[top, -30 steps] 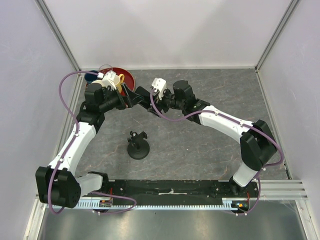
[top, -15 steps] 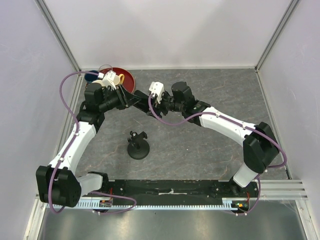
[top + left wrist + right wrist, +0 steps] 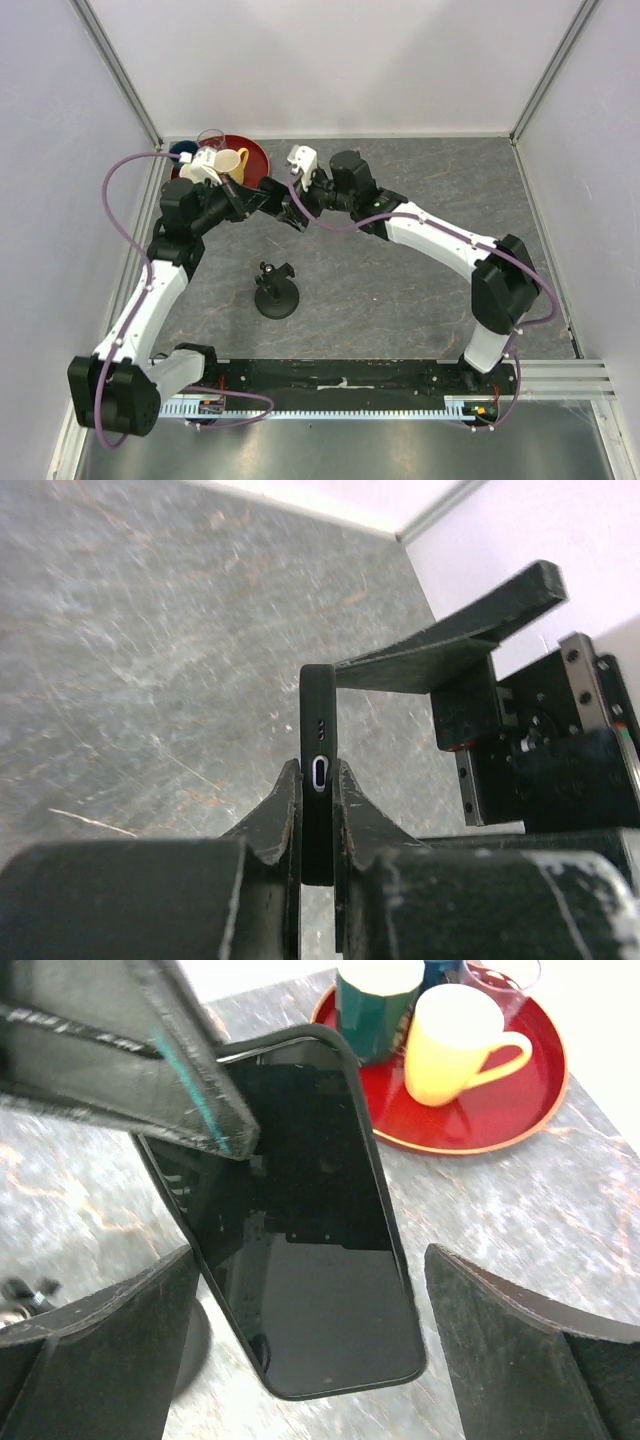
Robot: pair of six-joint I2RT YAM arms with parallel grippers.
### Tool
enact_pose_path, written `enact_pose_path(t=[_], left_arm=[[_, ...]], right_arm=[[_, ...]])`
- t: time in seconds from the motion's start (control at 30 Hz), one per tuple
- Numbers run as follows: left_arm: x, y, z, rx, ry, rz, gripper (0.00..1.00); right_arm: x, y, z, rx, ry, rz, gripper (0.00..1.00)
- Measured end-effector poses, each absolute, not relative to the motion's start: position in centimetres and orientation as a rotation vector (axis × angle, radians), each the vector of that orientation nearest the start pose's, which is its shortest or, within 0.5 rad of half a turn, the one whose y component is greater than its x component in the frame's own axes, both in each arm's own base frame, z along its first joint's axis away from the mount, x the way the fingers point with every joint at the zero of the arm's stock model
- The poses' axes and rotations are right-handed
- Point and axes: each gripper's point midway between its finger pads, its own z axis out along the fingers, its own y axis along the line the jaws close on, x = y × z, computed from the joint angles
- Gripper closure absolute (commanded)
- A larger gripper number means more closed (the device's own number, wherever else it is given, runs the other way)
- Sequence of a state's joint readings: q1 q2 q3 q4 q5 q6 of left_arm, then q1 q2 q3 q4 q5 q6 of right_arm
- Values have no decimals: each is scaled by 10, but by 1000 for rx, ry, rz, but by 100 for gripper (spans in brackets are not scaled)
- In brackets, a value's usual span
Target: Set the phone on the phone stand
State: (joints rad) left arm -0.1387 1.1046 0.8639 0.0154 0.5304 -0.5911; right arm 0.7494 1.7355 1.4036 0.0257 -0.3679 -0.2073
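Note:
The phone [image 3: 310, 1250], thin and black, hangs above the table between the two arms. My left gripper [image 3: 318, 780] is shut on it; in the left wrist view the phone [image 3: 318, 742] stands edge-on, its charging port showing between the pads. My right gripper [image 3: 310, 1260] is open, its fingers standing wide on either side of the phone's lower end without touching it. From above, both grippers meet at the phone [image 3: 285, 207] near the back left. The phone stand [image 3: 276, 292] stands alone on the table, nearer the arm bases.
A red tray [image 3: 258, 152] at the back left holds a yellow mug [image 3: 450, 1045], a dark green cup [image 3: 375, 1000] and a glass. White walls close in the grey marbled table on three sides.
My left gripper has shut on the phone and my right gripper has opened off it. Both grippers have shifted left, toward the red tray.

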Motion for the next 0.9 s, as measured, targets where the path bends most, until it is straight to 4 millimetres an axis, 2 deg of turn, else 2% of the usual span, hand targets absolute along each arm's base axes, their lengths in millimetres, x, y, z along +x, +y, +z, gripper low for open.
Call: enact_pose_path(t=[0.13, 0.3, 0.4, 0.47, 0.57, 0.67, 0.77, 0.9], left_arm=[[329, -137, 292, -68, 1749, -877, 98], [316, -116, 317, -93, 1619, -779, 98], [307, -104, 323, -119, 1562, -741, 98], [305, -97, 327, -133, 1534, -722, 98], [307, -91, 331, -143, 1507, -705, 98], [309, -88, 330, -148, 1502, -699, 98], [309, -86, 329, -151, 1498, -695, 98], [311, -79, 332, -164, 1481, -679, 98]], right_arm=[[356, 422, 256, -1024, 1599, 839, 2], [349, 437, 284, -879, 1609, 1051, 2], [363, 430, 306, -692, 1595, 1190, 2], [374, 421, 313, -586, 1592, 1260, 2], [393, 409, 313, -448, 1605, 1336, 2], [403, 409, 306, -360, 1623, 1416, 2], [397, 416, 303, -308, 1612, 1535, 2], [386, 424, 305, -238, 1544, 1714, 8]])
